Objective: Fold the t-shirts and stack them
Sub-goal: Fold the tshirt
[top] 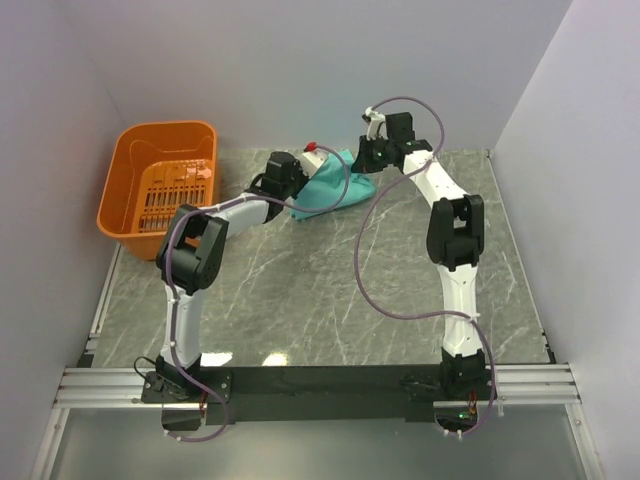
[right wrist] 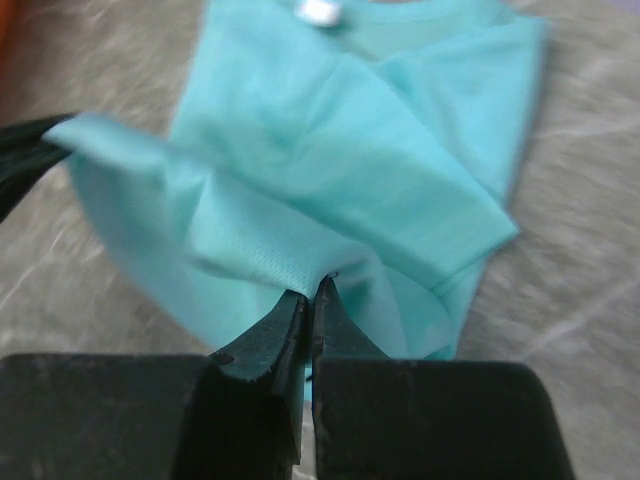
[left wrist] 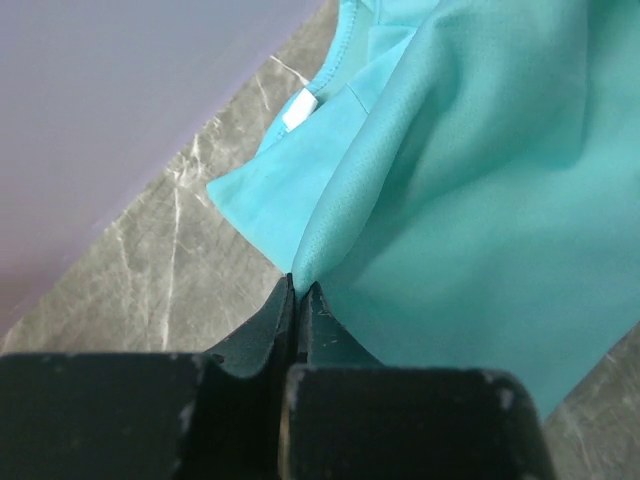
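Note:
One teal-green t-shirt (top: 332, 186) hangs bunched between both arms at the back of the marble table, its lower part resting on the surface. My left gripper (left wrist: 298, 285) is shut on a fold of the t-shirt (left wrist: 480, 190), whose small white label (left wrist: 297, 108) shows near the neck. My right gripper (right wrist: 313, 288) is shut on another edge of the t-shirt (right wrist: 350, 150), and the white label (right wrist: 318, 11) sits at the top of that view. From above, the left gripper (top: 300, 172) holds the shirt's left side and the right gripper (top: 366, 160) its right side.
An orange plastic basket (top: 160, 185) stands at the back left of the table, beside the left arm. White walls close in the back and both sides. A purple cable (top: 365, 260) loops over the table from the right arm.

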You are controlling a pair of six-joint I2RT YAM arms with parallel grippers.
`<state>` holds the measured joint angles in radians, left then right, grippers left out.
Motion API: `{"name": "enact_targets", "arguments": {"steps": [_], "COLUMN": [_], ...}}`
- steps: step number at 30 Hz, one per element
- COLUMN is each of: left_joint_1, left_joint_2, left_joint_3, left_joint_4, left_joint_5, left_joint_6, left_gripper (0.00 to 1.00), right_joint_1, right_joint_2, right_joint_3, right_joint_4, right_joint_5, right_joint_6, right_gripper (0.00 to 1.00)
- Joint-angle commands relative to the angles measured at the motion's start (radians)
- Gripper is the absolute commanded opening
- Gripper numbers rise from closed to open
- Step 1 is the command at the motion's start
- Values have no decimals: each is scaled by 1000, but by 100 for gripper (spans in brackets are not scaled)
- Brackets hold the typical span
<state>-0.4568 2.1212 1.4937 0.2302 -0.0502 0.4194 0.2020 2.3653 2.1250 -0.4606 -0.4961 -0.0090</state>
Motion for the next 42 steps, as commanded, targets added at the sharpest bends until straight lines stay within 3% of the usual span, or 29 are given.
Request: {"name": "enact_targets", "arguments": {"steps": [1, 5, 10, 15, 22, 27, 31, 36, 42], "left_joint_1": [1, -3, -58, -170, -439, -618, -687, -683, -522], "left_joint_2": [-105, -237, -386, -509, -647, -754, -825, -851, -761], "left_joint_3": [-79, -180, -320, -446, -604, -691, -739, -724, -633], "left_joint_4": [116, 29, -109, -216, -324, -360, -342, -348, -341], "left_joint_5": [42, 219, 395, 432, 348, 251, 222, 175, 171], "left_joint_6": [2, -19, -4, -7, -102, -221, -272, -214, -133], "left_gripper": [0, 0, 0, 1, 1, 1, 1, 1, 0], "right_joint_1": [-26, -55, -70, -75, -76, -78, -79, -87, -93], "right_joint_2": [-81, -272, -374, -512, -831, -1076, -1224, -1258, -1039], "right_joint_3": [-82, -281, -407, -598, -1005, -1201, -1300, -1285, -1049], "right_joint_4": [13, -9, -324, -597, -635, -668, -647, -583, -516], "right_joint_5": [-281, -384, -427, -400, -276, -190, -147, -141, -166], "right_joint_6": [-138, -323, -601, -949, -1134, -1200, -1195, -1113, -977], "right_gripper": [0, 0, 0, 0, 0, 0, 0, 0, 0]}}
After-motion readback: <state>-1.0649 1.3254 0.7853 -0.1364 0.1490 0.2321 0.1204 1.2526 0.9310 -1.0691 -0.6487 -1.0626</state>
